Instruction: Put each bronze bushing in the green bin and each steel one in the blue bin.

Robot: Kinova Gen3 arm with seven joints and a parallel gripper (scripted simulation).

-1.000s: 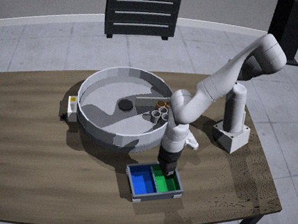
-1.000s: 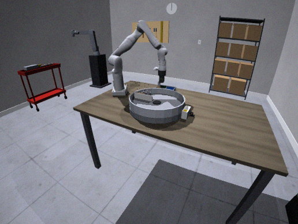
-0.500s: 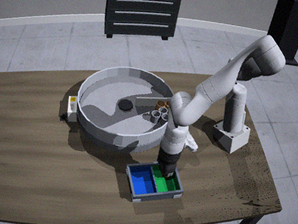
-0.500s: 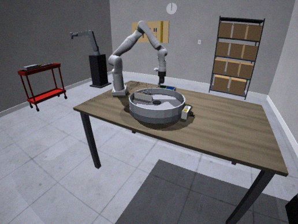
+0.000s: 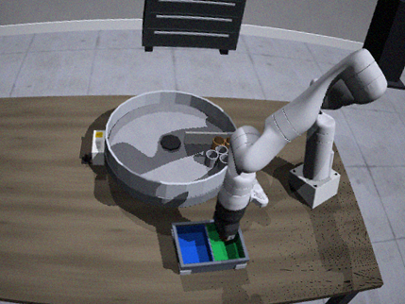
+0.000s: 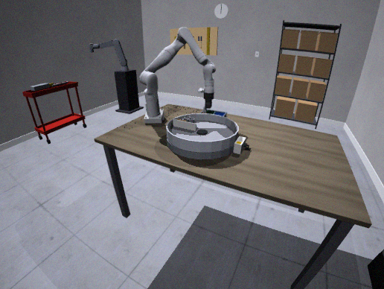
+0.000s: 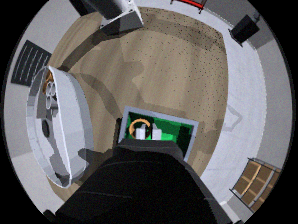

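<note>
— Wooden table (image 5: pixel 33 207): where's the gripper (image 7: pixel 149 133)?
— Right above the green bin (image 5: pixel 226 249), beside the turntable (image 5: pixel 142 182), fingers clamped on a bronze bushing (image 7: pixel 140 125).
— Others?
— Steel bushings (image 5: pixel 211 156) sit on the turntable.

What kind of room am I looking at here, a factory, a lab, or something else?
It looks like a small workshop or robot test room. A shelf rack of cardboard boxes stands by the wall, a red cart sits off to one side, and a white robot arm is bolted to a wooden table beside a turntable.
</note>
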